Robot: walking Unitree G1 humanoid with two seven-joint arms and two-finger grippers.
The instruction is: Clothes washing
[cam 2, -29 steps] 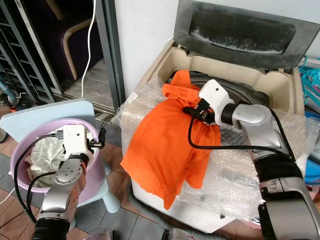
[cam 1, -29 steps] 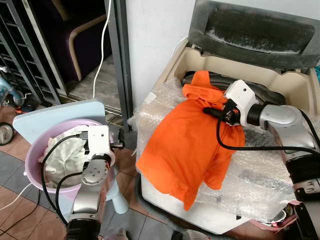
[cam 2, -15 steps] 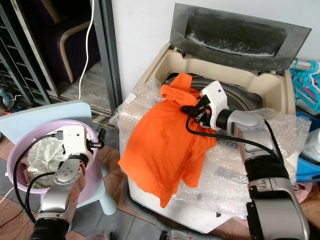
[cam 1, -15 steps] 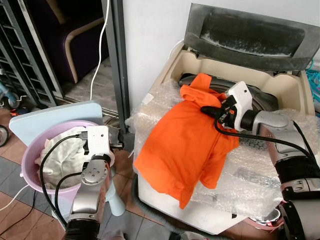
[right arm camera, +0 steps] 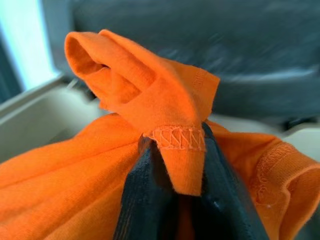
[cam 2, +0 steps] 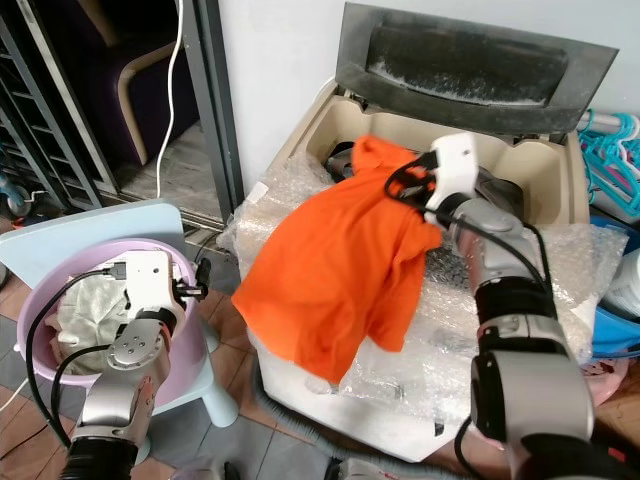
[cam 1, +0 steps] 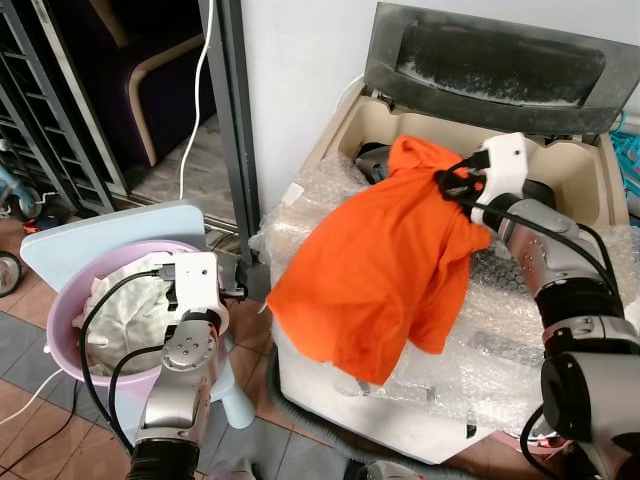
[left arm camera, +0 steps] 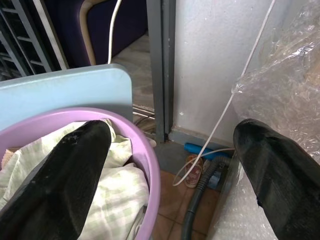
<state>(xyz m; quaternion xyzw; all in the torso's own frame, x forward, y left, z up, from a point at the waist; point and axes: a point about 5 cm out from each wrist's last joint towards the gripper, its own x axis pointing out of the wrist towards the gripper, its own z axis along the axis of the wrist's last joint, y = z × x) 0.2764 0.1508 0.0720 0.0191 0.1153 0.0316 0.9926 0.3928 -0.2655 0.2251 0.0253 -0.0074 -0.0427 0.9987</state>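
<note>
A top-loading washing machine (cam 1: 560,180), lid raised, front wrapped in bubble wrap (cam 1: 520,340). An orange shirt (cam 1: 385,265) drapes diagonally from the tub rim down the front — the right end effector (right arm camera: 172,165) pinches its upper hem. Beside it, a pink basin (cam 1: 70,300) of pale laundry (left arm camera: 120,185); the left end effector (left arm camera: 170,165) hangs spread.

Silver arms, white wrist housings, looped black cables, black-fingered right claw (right arm camera: 175,200)

Even, soft daylight — no hard shadows; bubble wrap (cam 1: 520,350) glints faintly, and the right wrist view's background is blurred.
</note>
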